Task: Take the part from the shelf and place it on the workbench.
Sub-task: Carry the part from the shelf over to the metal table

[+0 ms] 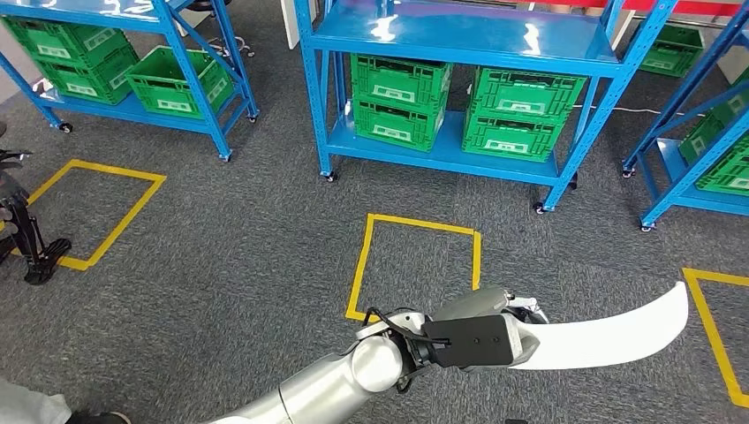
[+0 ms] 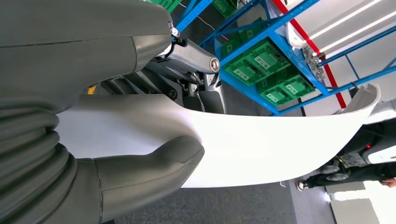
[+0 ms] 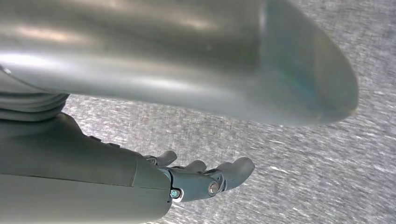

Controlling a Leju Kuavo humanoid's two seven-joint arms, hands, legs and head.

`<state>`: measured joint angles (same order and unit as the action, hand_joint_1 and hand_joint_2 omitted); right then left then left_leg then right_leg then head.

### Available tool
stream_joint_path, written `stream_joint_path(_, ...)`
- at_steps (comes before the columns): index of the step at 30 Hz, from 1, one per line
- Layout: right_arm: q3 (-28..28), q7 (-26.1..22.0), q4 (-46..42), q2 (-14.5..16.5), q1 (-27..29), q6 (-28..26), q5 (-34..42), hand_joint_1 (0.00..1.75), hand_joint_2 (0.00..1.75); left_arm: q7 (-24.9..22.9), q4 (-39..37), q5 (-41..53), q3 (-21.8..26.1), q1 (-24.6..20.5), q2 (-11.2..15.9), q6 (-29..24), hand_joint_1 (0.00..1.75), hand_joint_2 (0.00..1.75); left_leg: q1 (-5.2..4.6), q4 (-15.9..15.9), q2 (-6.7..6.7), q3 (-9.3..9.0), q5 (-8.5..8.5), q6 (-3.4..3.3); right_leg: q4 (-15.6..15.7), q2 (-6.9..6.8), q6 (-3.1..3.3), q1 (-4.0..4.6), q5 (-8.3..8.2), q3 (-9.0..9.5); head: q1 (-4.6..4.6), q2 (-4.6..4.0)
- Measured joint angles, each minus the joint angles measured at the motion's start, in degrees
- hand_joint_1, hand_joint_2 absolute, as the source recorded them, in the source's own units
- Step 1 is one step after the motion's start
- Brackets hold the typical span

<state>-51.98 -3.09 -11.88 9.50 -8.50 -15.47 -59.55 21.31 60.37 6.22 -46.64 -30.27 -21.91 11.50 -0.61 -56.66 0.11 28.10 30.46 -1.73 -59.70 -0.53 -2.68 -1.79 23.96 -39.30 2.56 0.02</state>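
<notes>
My left hand (image 1: pixel 495 331) grips one end of a long, curved white part (image 1: pixel 609 331), which sticks out to the right above the grey carpet. In the left wrist view the thumb (image 2: pixel 154 163) presses on the white part (image 2: pixel 271 144) and the darker fingers close behind it. My right hand (image 3: pixel 205 179) hangs over the carpet with its fingers stretched out and nothing in it.
A blue shelf (image 1: pixel 459 35) with green crates (image 1: pixel 459 110) stands straight ahead. Similar shelves stand at the far left (image 1: pixel 132 71) and the right (image 1: pixel 707 150). Yellow tape squares (image 1: pixel 415 265) mark the carpet. Another robot is at the left edge.
</notes>
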Motion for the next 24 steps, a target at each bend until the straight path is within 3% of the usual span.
stream_joint_path(3, 0.0, -0.6, 0.0, -0.1, 0.1, 0.0, 0.1, 0.00, 0.00, -0.5, 0.1, -0.6, -0.9, 0.0, 0.0, 0.1, 1.75, 1.75, -0.09, -0.2, 0.21, 2.83, -2.40, -0.79, -10.0, 0.19, -0.35, 0.18, 8.52, -2.85, -0.51, 0.00)
stream_joint_path(4, 0.0, -0.7, 0.0, -0.1, 0.1, 0.0, 0.2, 0.00, 0.00, -0.6, 0.1, -0.8, -1.2, 0.0, 0.0, 0.3, 1.75, 1.75, -0.18, -0.4, 0.25, 3.98, -3.17, -0.84, -13.3, 0.22, -0.41, 0.28, 9.54, -3.31, -0.58, 0.00)
stream_joint_path(5, 0.0, -0.8, 0.0, -0.1, 0.1, 0.0, 0.4, 0.00, 0.00, -0.6, 0.0, -1.0, -1.4, 0.0, 0.0, 0.4, 1.75, 1.75, -0.25, -0.7, 0.29, 5.21, -3.88, -0.85, -15.3, 0.23, -0.41, 0.36, 9.08, -3.06, -0.59, 0.00)
stream_joint_path(6, 0.0, -0.9, 0.0, -0.1, 0.1, -0.1, 0.6, 0.00, 0.00, -0.6, -0.1, -1.3, -1.7, 0.0, 0.0, 0.5, 1.75, 1.75, -0.29, -1.1, 0.30, 6.44, -4.53, -0.81, -15.4, 0.24, -0.33, 0.43, 7.56, -1.86, -0.59, 0.00)
stream_joint_path(7, -0.1, -0.9, 0.0, -0.1, 0.1, -0.1, 0.8, 0.00, 0.00, -0.5, -0.2, -1.6, -2.1, 0.0, 0.0, 0.6, 1.75, 1.75, -0.30, -1.6, 0.29, 7.64, -5.12, -0.72, -13.7, 0.24, -0.19, 0.49, 5.95, 0.38, -0.60, 0.00)
stream_joint_path(8, -0.1, -1.0, 0.0, -0.1, 0.1, -0.1, 1.0, 0.00, 0.00, -0.4, -0.3, -2.0, -2.4, -0.1, 0.0, 0.6, 1.75, 1.75, -0.32, -2.0, 0.27, 8.67, -5.63, -0.56, -10.2, 0.23, 0.03, 0.57, 5.51, 3.59, -0.60, 0.00)
stream_joint_path(10, -0.2, -1.4, -0.1, -0.2, -0.1, -0.1, 1.2, 0.00, 0.00, -0.4, -0.3, -2.5, -3.0, -0.3, -0.1, 0.4, 1.75, 1.75, -0.50, -2.9, 0.29, 10.03, -6.53, -0.05, -2.2, 0.25, 0.75, 0.87, 7.24, 9.47, -0.61, 0.00)
stream_joint_path(11, -0.2, -1.6, -0.2, -0.2, -0.3, 0.0, 1.1, 0.00, 0.00, -0.3, -0.3, -2.6, -3.2, -0.4, -0.1, 0.0, 1.75, 1.75, -0.56, -3.1, 0.36, 10.29, -6.99, 0.25, 0.2, 0.27, 1.18, 1.06, 8.33, 10.95, -0.61, 0.00)
stream_joint_path(13, -0.1, -1.6, -0.2, 0.0, -0.4, 0.3, 0.2, 0.00, 0.00, 0.0, -0.4, -2.6, -3.4, -0.4, 0.0, -1.0, 1.75, 1.75, -0.57, -2.9, 0.46, 10.51, -7.92, 0.93, 1.3, 0.21, 2.01, 1.16, 8.03, 10.77, -0.65, 0.00)
stream_joint_path(14, 0.0, -1.3, -0.2, 0.1, -0.5, 0.5, -0.4, 0.00, 0.00, 0.2, -0.4, -2.6, -3.4, -0.4, 0.1, -1.5, 1.75, 1.75, -0.51, -3.1, 0.38, 10.84, -7.48, 1.31, 1.4, 0.11, 2.49, 1.05, 7.36, 10.22, -0.66, 0.00)
stream_joint_path(15, 0.1, -1.1, -0.2, 0.2, -0.5, 0.7, -1.0, 0.00, 0.00, 0.4, -0.5, -2.4, -3.4, -0.3, 0.2, -1.8, 1.75, 1.75, -0.42, -4.1, 0.26, 11.40, -5.94, 1.72, 1.5, 0.01, 2.91, 0.89, 6.58, 9.51, -0.60, 0.00)
stream_joint_path(18, 0.4, -0.4, -0.2, 0.3, -0.7, 0.8, -1.7, 0.00, 0.00, 0.6, -0.5, -1.8, -3.4, 0.2, 0.4, -2.1, 1.75, 1.75, 0.12, -13.0, 0.04, 13.89, 2.63, 2.82, 1.5, -0.13, 3.38, 0.71, 4.20, 6.77, -0.27, 0.00)
stream_joint_path(19, 0.4, -0.2, -0.2, 0.4, -0.6, 0.6, -1.5, 0.00, 0.00, 0.5, -0.4, -1.6, -3.4, 0.4, 0.5, -2.0, 1.75, 1.75, 0.32, -16.5, 0.05, 14.30, 4.04, 3.06, 1.5, -0.20, 3.30, 0.69, 3.43, 5.84, -0.23, 0.00)
stream_joint_path(20, 0.4, -0.3, -0.2, 0.4, -0.5, 0.3, -1.2, 0.00, 0.00, 0.4, -0.4, -1.3, -3.4, 0.7, 0.6, -1.8, 1.75, 1.75, 0.49, -18.9, 0.05, 14.10, 3.93, 3.21, 1.5, -0.30, 3.17, 0.66, 2.66, 4.90, -0.21, 0.00)
stream_joint_path(21, 0.4, -0.5, -0.2, 0.4, -0.4, 0.1, -0.7, 0.00, 0.00, 0.3, -0.4, -1.1, -3.4, 0.9, 0.7, -1.4, 1.75, 1.75, 0.64, -19.6, 0.05, 13.10, 2.63, 3.29, 1.4, -0.39, 3.01, 0.62, 1.92, 3.98, -0.19, 0.00)
stream_joint_path(23, 0.3, -1.1, -0.2, 0.4, -0.3, -0.4, 0.4, 0.00, 0.00, 0.3, -0.1, -0.8, -3.4, 1.2, 0.8, -0.5, 1.75, 1.75, 0.84, -15.1, 0.02, 8.17, -0.13, 3.24, 1.4, -0.47, 2.58, 0.49, 0.51, 2.37, -0.16, 0.00)
stream_joint_path(24, 0.2, -1.5, -0.2, 0.4, -0.2, -0.6, 0.9, 0.00, 0.00, 0.3, 0.1, -0.7, -3.5, 1.2, 0.8, 0.0, 1.75, 1.75, 0.83, -10.6, -0.03, 4.43, -0.15, 3.10, 1.3, -0.44, 2.29, 0.49, -0.07, 1.82, -0.12, 0.00)
